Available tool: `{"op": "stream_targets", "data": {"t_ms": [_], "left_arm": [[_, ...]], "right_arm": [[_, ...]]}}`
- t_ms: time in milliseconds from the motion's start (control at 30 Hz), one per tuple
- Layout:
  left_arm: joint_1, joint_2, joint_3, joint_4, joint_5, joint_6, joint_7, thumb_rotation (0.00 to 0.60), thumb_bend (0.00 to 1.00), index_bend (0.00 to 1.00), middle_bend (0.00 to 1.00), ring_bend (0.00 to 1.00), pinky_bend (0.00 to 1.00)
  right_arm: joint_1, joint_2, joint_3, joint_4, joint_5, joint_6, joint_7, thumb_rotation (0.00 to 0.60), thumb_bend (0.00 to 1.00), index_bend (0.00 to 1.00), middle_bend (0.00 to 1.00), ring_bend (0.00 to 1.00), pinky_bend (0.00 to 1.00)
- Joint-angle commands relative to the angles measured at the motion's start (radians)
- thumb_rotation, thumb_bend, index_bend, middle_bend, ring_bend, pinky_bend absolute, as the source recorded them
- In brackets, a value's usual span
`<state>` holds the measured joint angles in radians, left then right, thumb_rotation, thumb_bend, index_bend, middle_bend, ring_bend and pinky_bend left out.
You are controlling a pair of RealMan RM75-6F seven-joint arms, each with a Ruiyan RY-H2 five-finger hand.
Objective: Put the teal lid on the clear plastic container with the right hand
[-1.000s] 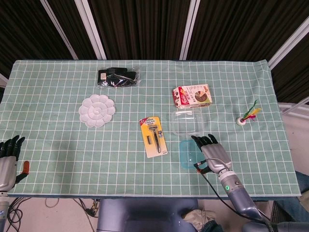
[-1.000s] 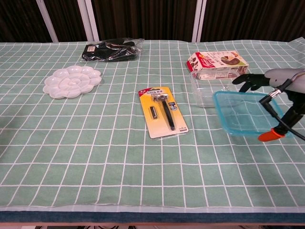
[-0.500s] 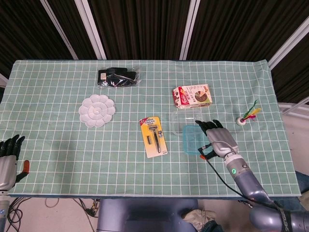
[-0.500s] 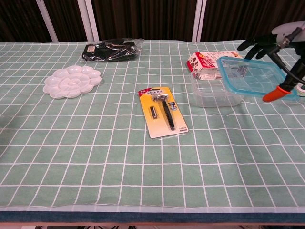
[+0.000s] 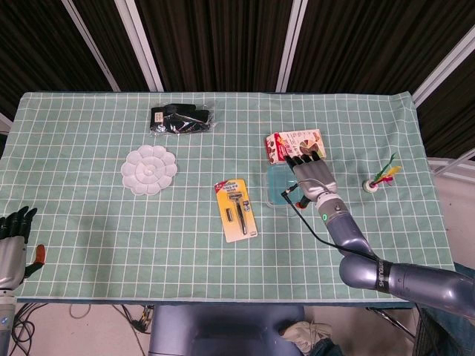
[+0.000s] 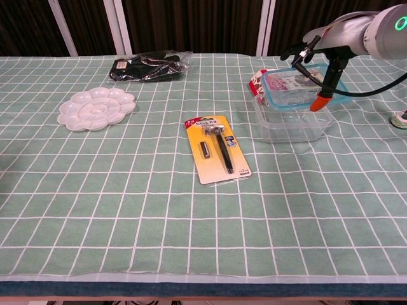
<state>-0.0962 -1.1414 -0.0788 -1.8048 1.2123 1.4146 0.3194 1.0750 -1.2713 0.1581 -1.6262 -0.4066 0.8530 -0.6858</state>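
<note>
Above the clear container [image 6: 291, 124] on the desk [image 6: 127, 190]: teal lid [image 6: 296, 88] gripped flat in the right hand [image 5: 312, 178], hovering level (probably to seat all edges together), not yet pressed down.

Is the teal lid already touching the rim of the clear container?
Cannot tell. In the chest view the teal lid hangs tilted over the clear container; no gap or contact shows plainly.

Hardly any lettering can be read
The right arm [image 5: 378, 273], near the elbow below the right robot hand [image 5: 312, 178], carries small vertical print, seemingly "SHENDONG"; the razor card [image 5: 236, 210] reads "Schick" and the snack box [image 5: 295, 146] shows blurred, unreadable print
</note>
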Motion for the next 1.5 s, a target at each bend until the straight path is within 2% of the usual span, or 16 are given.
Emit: {"op": "stream_targets", "data": {"t_ms": [33, 333, 533, 1133, 1500], "left_arm": [[-0.001, 0.002, 0.000, -0.002, -0.002, -0.002, -0.001, 0.600, 0.53, 0.02, 0.00, 0.00, 0.00], [-0.003, 0.007, 0.001, -0.006, -0.008, -0.007, -0.005, 0.600, 0.53, 0.02, 0.00, 0.00, 0.00], [-0.005, 0.009, 0.002, -0.008, -0.012, -0.009, -0.006, 0.600, 0.53, 0.02, 0.00, 0.00, 0.00], [-0.009, 0.012, 0.002, -0.012, -0.025, -0.012, -0.001, 0.600, 0.53, 0.02, 0.00, 0.00, 0.00], [-0.011, 0.012, 0.003, -0.013, -0.031, -0.011, 0.003, 0.600, 0.53, 0.02, 0.00, 0.00, 0.00]], "right_arm": [[0.018, -0.016, -0.005, 0.027, 0.023, -0.021, -0.001, 0.600, 0.31, 0.00, 0.48, 0.12, 0.00], [0.056, -0.022, -0.009, 0.054, 0.110, -0.063, 0.014, 0.600, 0.31, 0.00, 0.48, 0.12, 0.00], [0.073, -0.037, -0.028, 0.065, 0.141, -0.049, 0.009, 0.600, 0.31, 0.00, 0.48, 0.12, 0.00], [0.042, -0.116, -0.044, 0.131, 0.015, -0.023, 0.082, 0.600, 0.31, 0.00, 0.48, 0.12, 0.00], [0.038, -0.116, -0.045, 0.143, 0.010, -0.034, 0.094, 0.600, 0.31, 0.00, 0.48, 0.12, 0.00]]}}
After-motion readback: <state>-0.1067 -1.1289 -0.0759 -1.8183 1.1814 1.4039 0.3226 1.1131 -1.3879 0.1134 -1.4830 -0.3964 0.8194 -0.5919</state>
